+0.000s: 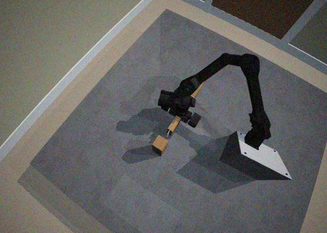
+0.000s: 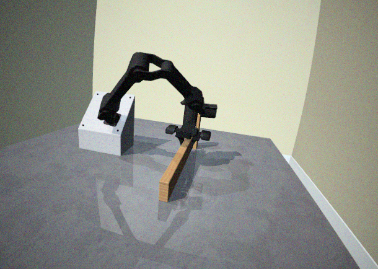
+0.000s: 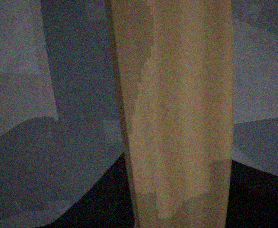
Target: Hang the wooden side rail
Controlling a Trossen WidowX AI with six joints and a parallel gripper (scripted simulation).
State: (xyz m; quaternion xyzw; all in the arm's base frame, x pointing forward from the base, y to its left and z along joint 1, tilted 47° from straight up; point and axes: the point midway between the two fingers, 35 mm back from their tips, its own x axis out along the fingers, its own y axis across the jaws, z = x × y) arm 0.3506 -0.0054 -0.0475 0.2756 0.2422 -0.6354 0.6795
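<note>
The wooden side rail (image 1: 174,124) (image 2: 175,168) (image 3: 182,100) is gripped near its hook end; its far end is down at the table in the exterior view. My gripper (image 1: 179,117) (image 2: 188,137) (image 3: 158,154) is shut on the rail, with one finger on each side. The steel hooks (image 1: 168,133) stick out of the rail's end, a small gap short of the headboard post (image 1: 160,142) (image 2: 199,121) in the top view. The post stands upright. Its slot and pins are not visible, and the gripper partly hides it in the exterior view.
The arm's white wedge-shaped base (image 1: 268,154) (image 2: 100,140) stands to one side of the rail. The grey table top (image 1: 80,137) (image 2: 77,208) carries the shadows of arm and post. Pale walls stand beyond its edges.
</note>
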